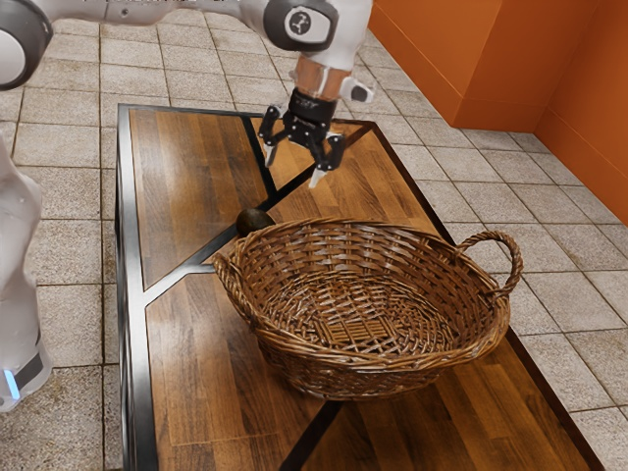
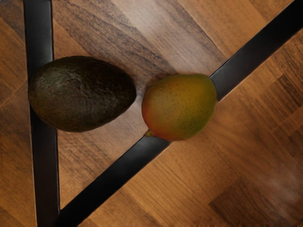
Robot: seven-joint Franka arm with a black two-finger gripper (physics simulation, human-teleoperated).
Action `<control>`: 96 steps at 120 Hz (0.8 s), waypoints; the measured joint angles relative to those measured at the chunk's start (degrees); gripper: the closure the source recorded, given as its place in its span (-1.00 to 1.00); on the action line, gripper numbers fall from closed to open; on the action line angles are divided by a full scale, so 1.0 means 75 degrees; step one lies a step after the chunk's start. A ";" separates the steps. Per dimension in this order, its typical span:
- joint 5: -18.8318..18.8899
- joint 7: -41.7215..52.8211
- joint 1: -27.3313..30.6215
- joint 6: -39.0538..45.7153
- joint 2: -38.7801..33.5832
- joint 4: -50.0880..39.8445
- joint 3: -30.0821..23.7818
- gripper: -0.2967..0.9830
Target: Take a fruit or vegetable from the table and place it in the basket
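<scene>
While hovering high over the worktop (image 1: pixel 201 383) in the exterior view, point the gripper (image 1: pixel 292 169) downward beyond the wicker basket (image 1: pixel 339 378), with fingertips spread well apart and nothing gripped between them. See the dark avocado (image 1: pixel 253 220) resting on the worktop, just past the basket's rim toward the exterior view's left, and partly hidden behind it. Note also the tiled floor (image 1: pixel 64 235) around the worktop and the orange wall (image 1: pixel 530 59) at the exterior view's right. In the wrist view, look down on the avocado lying across one black strip (image 2: pixel 45 175), narrow end toward the mango (image 2: pixel 180 106), with a small gap between. Find the mango across another, slanting strip (image 2: pixel 116 172), yellow-green with a reddish blush near the stem.
</scene>
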 joint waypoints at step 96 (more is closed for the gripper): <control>0.0765 0.8739 0.0345 0.2221 -0.1705 -0.3525 -0.0167 -0.54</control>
